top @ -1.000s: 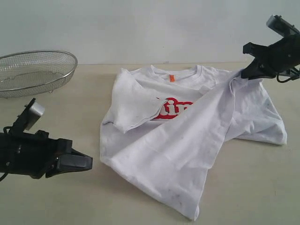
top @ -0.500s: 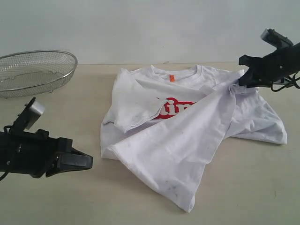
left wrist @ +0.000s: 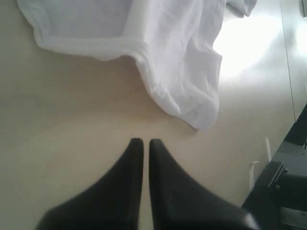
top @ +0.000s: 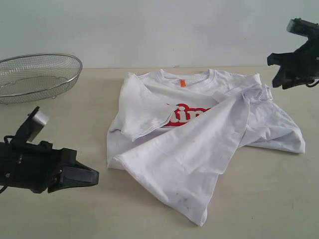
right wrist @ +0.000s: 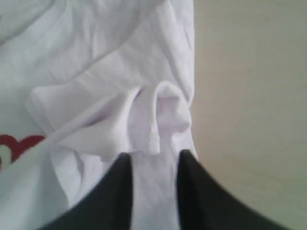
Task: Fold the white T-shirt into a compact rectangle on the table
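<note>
Released a moment ago, the cloth that the right gripper [top: 273, 72] pinched half a second back now lies in a small crumpled bunch on the white T-shirt [top: 199, 144], right of its collar. That gripper has drawn off to the upper right of the exterior frame, clear of the fabric. Its jaws stand apart with nothing between them; the right wrist view looks down past them at the rumpled fold.

At lower left of the exterior frame, the left gripper [top: 94, 175] hangs low over the table [top: 259, 199], pointing right toward the shirt but apart from it, in the same place as before. Its fingers [left wrist: 135, 158] are pressed together and hold nothing.

The shirt lies spread at the centre of the pale beige table. A long flap is folded diagonally across it from upper right to lower centre, and a sleeve is turned in at the left. Red lettering [top: 187, 115] shows partly between them, with an orange tag [top: 183, 83] at the collar. A wire-mesh basket [top: 40, 74] sits at upper left, well apart from the shirt. A plain pale wall [top: 149, 30] stands behind. The flap's lower tip sits a little higher than a second ago.
</note>
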